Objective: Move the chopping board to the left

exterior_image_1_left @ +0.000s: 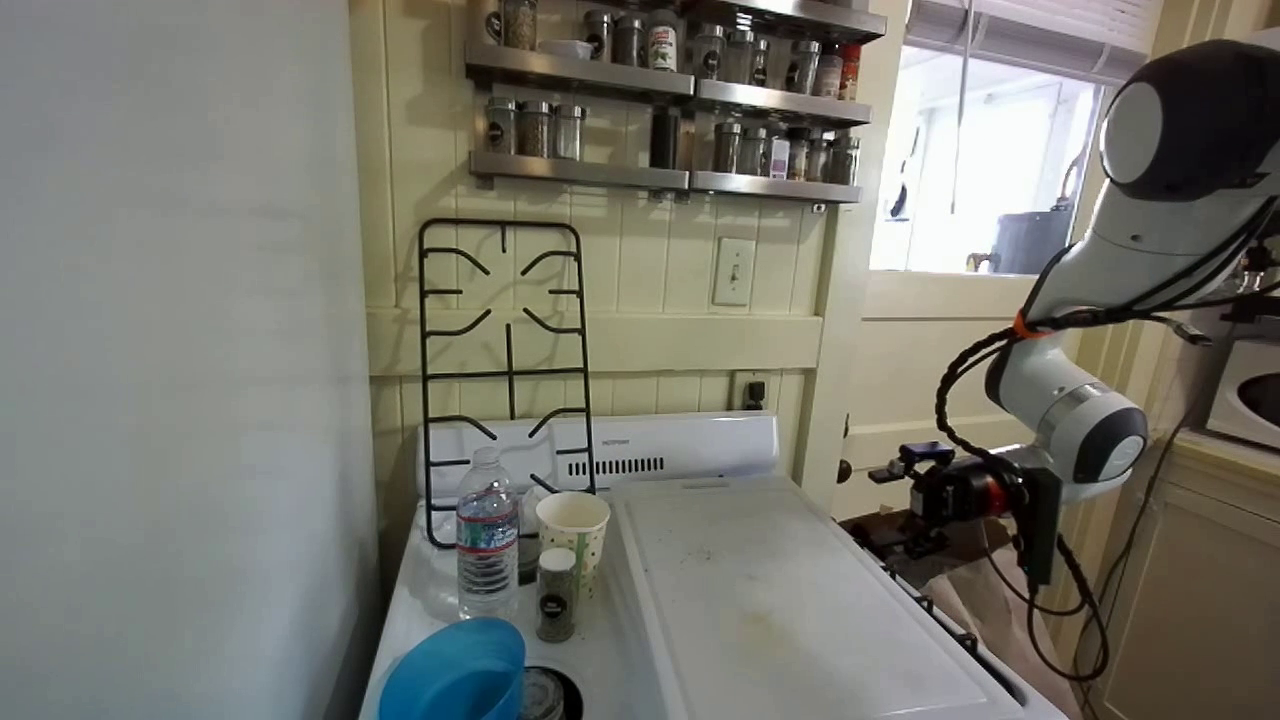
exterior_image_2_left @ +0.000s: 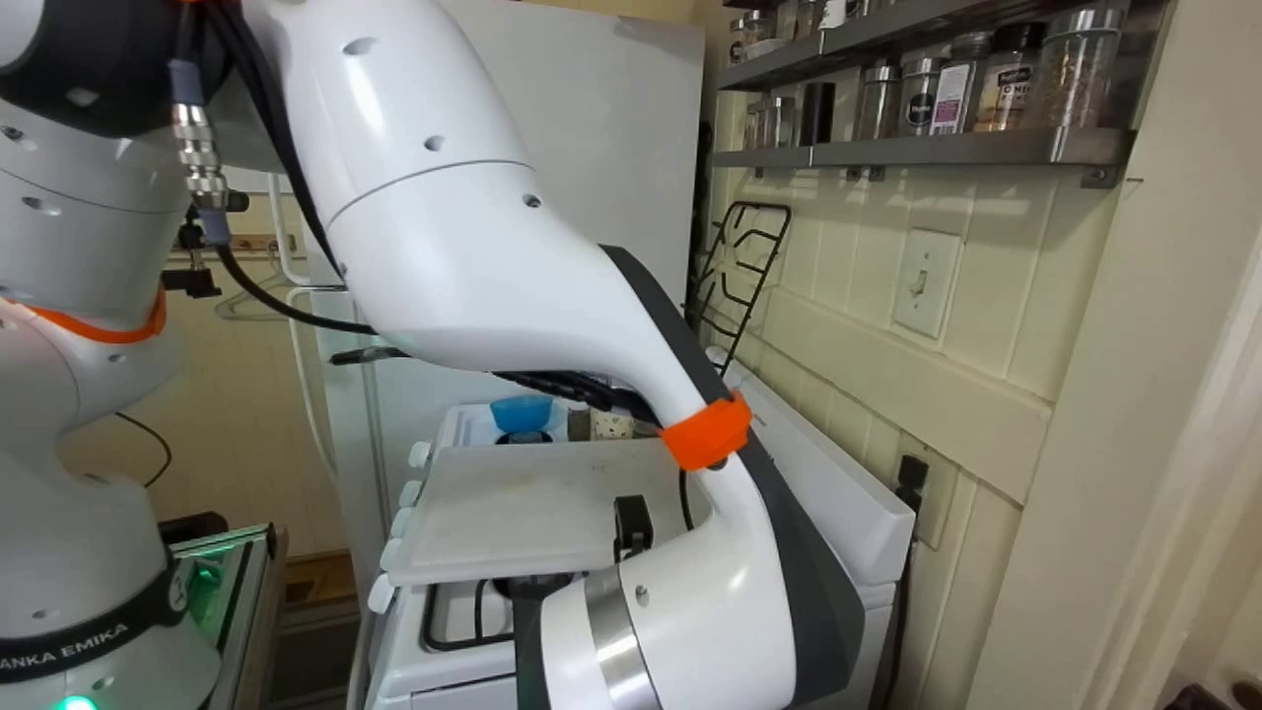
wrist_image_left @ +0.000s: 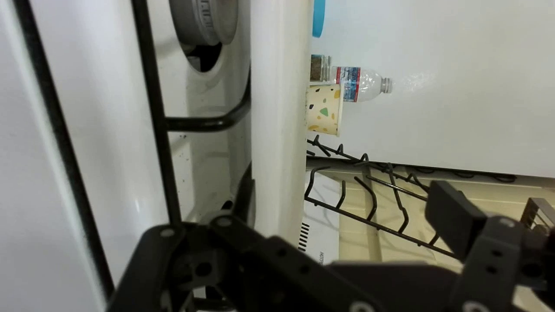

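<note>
The chopping board (exterior_image_1_left: 770,590) is a large white slab lying flat over the stovetop. It also shows in an exterior view (exterior_image_2_left: 532,503), partly behind the arm. In the wrist view its near edge (wrist_image_left: 279,108) runs as a pale vertical band. My gripper (exterior_image_1_left: 880,508) is at the board's right-hand edge in that exterior view. In the wrist view the gripper (wrist_image_left: 347,201) has its fingers wide apart. One finger is well above the board's face; the other is near its underside. Whether that finger touches the board cannot be told. Nothing is gripped.
A water bottle (exterior_image_1_left: 487,550), paper cup (exterior_image_1_left: 573,530), spice jar (exterior_image_1_left: 556,595) and blue bowl (exterior_image_1_left: 455,665) stand left of the board. A black wire grate (exterior_image_1_left: 508,375) leans on the wall. Another black grate (wrist_image_left: 151,86) lies below the board. Spice shelves (exterior_image_1_left: 580,172) hang above.
</note>
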`<state>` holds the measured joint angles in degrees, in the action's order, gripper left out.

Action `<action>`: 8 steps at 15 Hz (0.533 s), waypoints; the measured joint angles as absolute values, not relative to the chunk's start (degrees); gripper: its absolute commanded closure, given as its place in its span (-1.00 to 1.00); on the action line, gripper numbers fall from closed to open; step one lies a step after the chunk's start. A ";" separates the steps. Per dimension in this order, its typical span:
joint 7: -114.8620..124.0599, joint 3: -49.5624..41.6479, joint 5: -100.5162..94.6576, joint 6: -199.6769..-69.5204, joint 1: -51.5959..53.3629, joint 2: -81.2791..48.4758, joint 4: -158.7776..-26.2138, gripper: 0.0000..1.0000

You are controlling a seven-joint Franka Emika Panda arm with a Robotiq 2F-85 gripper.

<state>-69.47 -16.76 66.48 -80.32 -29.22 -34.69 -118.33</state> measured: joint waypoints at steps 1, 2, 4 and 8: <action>-68.84 -16.76 66.85 -80.73 -29.00 -34.86 -118.35 -1.00; -68.30 -16.76 67.06 -81.31 -28.71 -35.01 -118.38 -1.00; -67.05 -16.76 67.14 -82.89 -27.91 -35.30 -118.47 -1.00; -66.44 -16.70 67.64 -84.41 -26.38 -35.66 -118.59 -1.00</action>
<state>-66.44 -16.70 67.64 -84.41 -26.38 -35.66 -118.59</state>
